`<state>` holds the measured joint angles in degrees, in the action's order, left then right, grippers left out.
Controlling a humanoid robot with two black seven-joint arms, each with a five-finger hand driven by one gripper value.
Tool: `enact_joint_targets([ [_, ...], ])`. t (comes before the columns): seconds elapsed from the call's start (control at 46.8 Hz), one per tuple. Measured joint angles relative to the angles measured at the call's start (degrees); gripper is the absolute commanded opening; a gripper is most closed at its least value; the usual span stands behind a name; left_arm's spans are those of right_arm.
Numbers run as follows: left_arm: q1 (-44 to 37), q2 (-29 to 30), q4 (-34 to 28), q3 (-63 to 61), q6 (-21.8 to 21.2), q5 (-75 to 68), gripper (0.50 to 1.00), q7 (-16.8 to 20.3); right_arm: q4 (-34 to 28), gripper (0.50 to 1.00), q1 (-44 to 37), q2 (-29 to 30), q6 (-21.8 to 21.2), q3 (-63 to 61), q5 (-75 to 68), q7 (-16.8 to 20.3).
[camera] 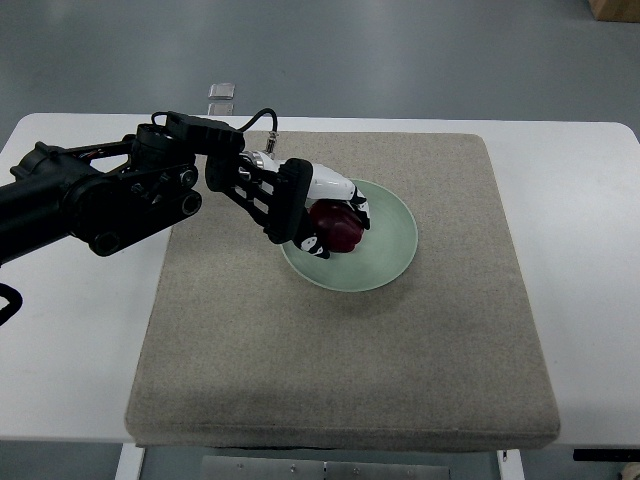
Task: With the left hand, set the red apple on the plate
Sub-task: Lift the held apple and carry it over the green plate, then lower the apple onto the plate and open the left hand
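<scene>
A pale green plate [385,250] lies on a grey felt mat near the middle of the table. A dark red apple [338,229] is over the plate's left part. My left hand [335,222] reaches in from the left on a black arm and its white and black fingers are curled around the apple from above and from the left. I cannot tell whether the apple touches the plate. The right arm is out of view.
The grey mat [350,340] covers most of a white table [580,250]. A small clear object [222,91] lies just past the table's far edge. A cardboard box corner [615,8] shows at the top right on the floor.
</scene>
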<state>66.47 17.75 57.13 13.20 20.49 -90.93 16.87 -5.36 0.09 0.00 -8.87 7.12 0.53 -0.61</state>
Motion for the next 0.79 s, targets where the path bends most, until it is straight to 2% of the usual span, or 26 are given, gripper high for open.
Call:
enact_joint_targets([
  [0.107,0.1,0.0,0.0,0.0,0.0,0.1,0.891,0.0,0.0,0.964,0.0,0.0,0.0,0.0,0.0,0.0],
  [0.15,0.2,0.0,0.1,0.0,0.0,0.1,0.951,0.0,0.0,0.964,0.0,0.0,0.0,0.0,0.0,0.0],
  [0.192,0.3,0.0,0.1,0.0,0.0,0.1,0.979,0.0,0.0,0.964,0.0,0.0,0.0,0.0,0.0,0.0],
  [0.62,0.9,1.0,0.9,-0.2,0.5,0.1,0.994,0.0,0.0,0.964,0.0,0.0,0.0,0.0,0.0,0.0],
  [0.791,1.7,6.0,3.4,0.2,0.6,0.5,0.996,0.1,0.0,0.964,0.0,0.0,0.0,0.0,0.0,0.0],
])
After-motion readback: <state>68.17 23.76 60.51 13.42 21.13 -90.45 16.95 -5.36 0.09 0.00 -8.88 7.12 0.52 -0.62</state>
